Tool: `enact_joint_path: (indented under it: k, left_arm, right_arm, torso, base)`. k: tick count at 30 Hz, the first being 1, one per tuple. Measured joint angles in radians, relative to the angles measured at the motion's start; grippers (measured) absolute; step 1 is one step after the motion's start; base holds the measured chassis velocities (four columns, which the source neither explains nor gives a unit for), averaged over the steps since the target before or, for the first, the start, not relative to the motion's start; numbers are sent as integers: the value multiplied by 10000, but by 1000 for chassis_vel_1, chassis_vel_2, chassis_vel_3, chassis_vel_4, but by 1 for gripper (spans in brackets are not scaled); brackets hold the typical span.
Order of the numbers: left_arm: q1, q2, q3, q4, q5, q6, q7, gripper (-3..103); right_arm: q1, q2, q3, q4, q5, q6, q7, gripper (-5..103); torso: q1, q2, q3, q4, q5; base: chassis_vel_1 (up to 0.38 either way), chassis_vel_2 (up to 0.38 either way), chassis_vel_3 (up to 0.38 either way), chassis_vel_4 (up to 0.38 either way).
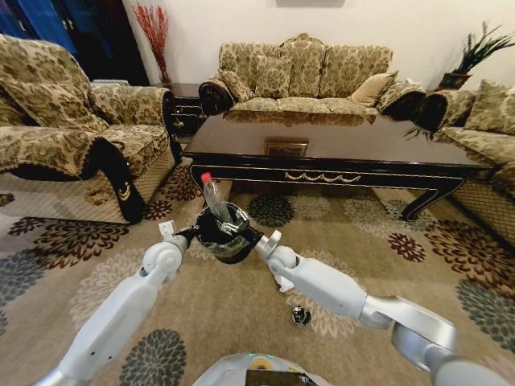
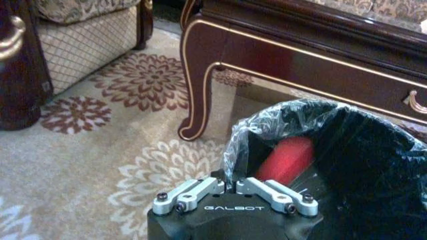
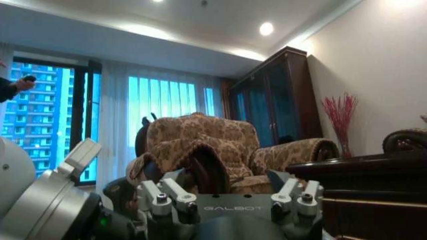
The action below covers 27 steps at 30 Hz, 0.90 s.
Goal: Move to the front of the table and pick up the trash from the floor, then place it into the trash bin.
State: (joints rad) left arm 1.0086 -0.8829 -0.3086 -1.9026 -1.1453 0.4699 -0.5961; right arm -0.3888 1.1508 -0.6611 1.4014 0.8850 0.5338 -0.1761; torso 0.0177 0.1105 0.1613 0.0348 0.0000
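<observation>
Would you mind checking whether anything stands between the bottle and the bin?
Nothing visible does. The bottle already leans with its lower end inside the bin, its red cap sticking up above the rim. The left tool sits at the left side of the rim, and the right tool's fingers reach in over the opening, by the bottle.

We see glossy white-silver arms (image 1: 121, 314), round grey joints. Black wrist block (image 2: 235, 220), white GALBOT lettering, silver finger links, dark screws. Our base: green light.
</observation>
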Motion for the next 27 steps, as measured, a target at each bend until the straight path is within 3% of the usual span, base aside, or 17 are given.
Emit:
enact_joint_path:
  k: [4,6,8,10,12,13,14,17,18,21,24,27]
  left_arm:
    - [105,164,-216,-99,-25,0,5,3]
    - [131,245,-282,-135,-47,0,5,3]
    - [180,532,-506,-244,-196,16,-31,3]
    - [186,619,-567,-272,-242,26,-44,3]
    - [195,1045,-868,-383,-520,72,-157,3]
    - [188,1173,-963,-416,-644,83,-221,3]
    - [188,1173,-963,-416,-644,83,-221,3]
    - [50,1656,-1397,-560,-1275,199,-434,3]
    - [50,1656,-1397,-560,-1275,199,-434,3]
    - [-91,1894,-1590,-620,-1589,290,-518,3]
    - [-85,2004,-1659,-693,-1629,340,-537,3]
    - [-60,2019,-1689,-741,-1630,356,-539,3]
  right_arm:
    - [-116,-177,134,113,4,3,164,97]
    - [-193,-321,301,190,43,-20,355,99]
    - [-440,-834,803,430,-39,-501,1554,100]
    - [-512,-975,925,512,-79,-728,2003,100]
    - [-919,-1616,1426,951,76,-2167,4323,100]
    - [-1082,-1783,1587,1073,262,-2645,4991,100]
    - [-1082,-1783,1587,1073,262,-2645,4991,100]
    - [-1861,-2232,2208,1618,1584,-4806,7418,100]
    - [-1861,-2232,2208,1618,1584,-4806,7418,100]
    - [-2505,-2126,2612,1975,3467,-6671,9630,100]
    - [-2822,-1905,2724,1800,3997,-7178,10238,100]
    - [-2995,-1661,2811,1490,4124,-7241,10332,100]
  torso:
    - [0,0,0,5,2]
    - [0,0,0,5,2]
    - [0,0,0,2,0]
    - [0,0,0,0,1]
    - [0,0,0,-1,2]
    - [0,0,0,0,0]
    - [0,0,0,0,0]
    - [0,0,0,-2,1]
    - [0,0,0,-2,1]
    - [-2,1,-1,0,2]
    - [-1,1,0,1,1]
    - [-1,1,0,4,-1]
  base:
    - [0,0,0,0]
    - [0,0,0,0]
    - [0,0,0,0]
    - [0,0,0,0]
    - [0,0,0,0]
    - [0,0,0,0]
    - [0,0,0,0]
    - [0,0,0,0]
    - [0,0,0,0]
    - [0,0,0,0]
    - [0,0,0,0]
    - [0,0,0,0]
